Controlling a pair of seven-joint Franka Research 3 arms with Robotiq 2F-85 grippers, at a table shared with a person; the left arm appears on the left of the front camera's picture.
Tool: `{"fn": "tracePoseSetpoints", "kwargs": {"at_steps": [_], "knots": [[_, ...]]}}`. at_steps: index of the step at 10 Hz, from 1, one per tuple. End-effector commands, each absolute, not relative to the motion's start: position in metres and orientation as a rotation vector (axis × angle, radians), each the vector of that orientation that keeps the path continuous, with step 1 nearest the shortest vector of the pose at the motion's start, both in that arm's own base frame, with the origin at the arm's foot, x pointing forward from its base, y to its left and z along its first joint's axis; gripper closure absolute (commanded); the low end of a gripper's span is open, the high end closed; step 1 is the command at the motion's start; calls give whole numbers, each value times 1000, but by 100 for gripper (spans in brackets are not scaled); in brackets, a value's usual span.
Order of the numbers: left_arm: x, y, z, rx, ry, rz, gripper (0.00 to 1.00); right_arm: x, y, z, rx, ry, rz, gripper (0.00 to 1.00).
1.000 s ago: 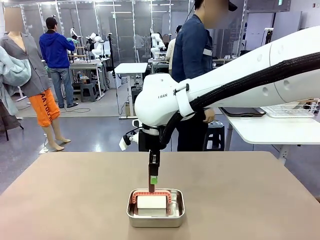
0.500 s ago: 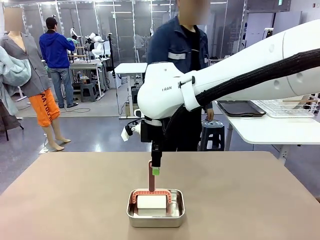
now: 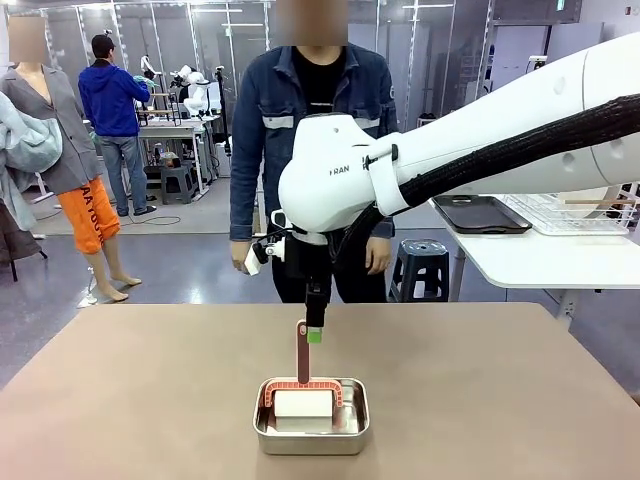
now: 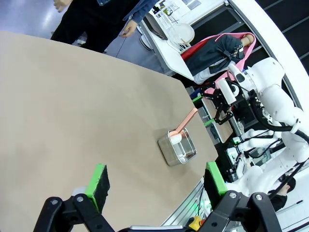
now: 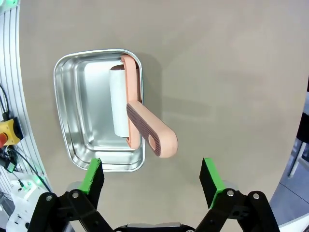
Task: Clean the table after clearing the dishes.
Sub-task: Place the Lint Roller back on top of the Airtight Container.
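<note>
The landmark here is the small rectangular steel pan, which sits on the large matte beige-brown table near its robot-side edge, about midway across in the front view. To the left of the pan the tabletop is bare. In the pan lies a lint roller with a white roll and salmon-pink frame; its roll rests on the pan's floor and its pink handle stands up out of the pan, leaning slightly.

Just above the tip of that handle hangs the right gripper, pointing down from the white right arm that reaches in from the right side. In the right wrist view its green-padded fingers stand wide apart, one over the pan's rim and the other over bare table, with the handle's rounded end between them and touching neither pad; nothing is gripped.

Beyond the pan, at the far edge of the table, a person in a dark blue denim jacket stands facing the robot, both hands hanging at the sides. To the right of the pan the tabletop is again bare.

The left gripper hovers high over the table, well apart from the pan, with its jaws spread and nothing between them.
</note>
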State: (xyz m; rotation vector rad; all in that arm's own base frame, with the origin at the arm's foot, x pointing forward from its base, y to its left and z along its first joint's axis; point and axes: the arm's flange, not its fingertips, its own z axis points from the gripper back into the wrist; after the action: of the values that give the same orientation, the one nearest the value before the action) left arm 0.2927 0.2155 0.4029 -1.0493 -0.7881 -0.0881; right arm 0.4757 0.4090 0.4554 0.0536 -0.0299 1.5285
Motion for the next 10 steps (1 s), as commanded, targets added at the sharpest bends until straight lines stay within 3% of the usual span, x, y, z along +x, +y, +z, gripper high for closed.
{"fn": "tracePoseSetpoints", "kwargs": {"at_steps": [1, 9, 10], "knots": [[291, 217, 404, -1044, -790, -86, 0, 475, 410, 454, 59, -27, 1528, 0], [291, 217, 404, -1044, -790, -86, 0, 476, 409, 453, 56, -26, 1528, 0], [291, 217, 404, -1044, -790, -86, 0, 476, 390, 474, 343, -21, 1417, 0]]}}
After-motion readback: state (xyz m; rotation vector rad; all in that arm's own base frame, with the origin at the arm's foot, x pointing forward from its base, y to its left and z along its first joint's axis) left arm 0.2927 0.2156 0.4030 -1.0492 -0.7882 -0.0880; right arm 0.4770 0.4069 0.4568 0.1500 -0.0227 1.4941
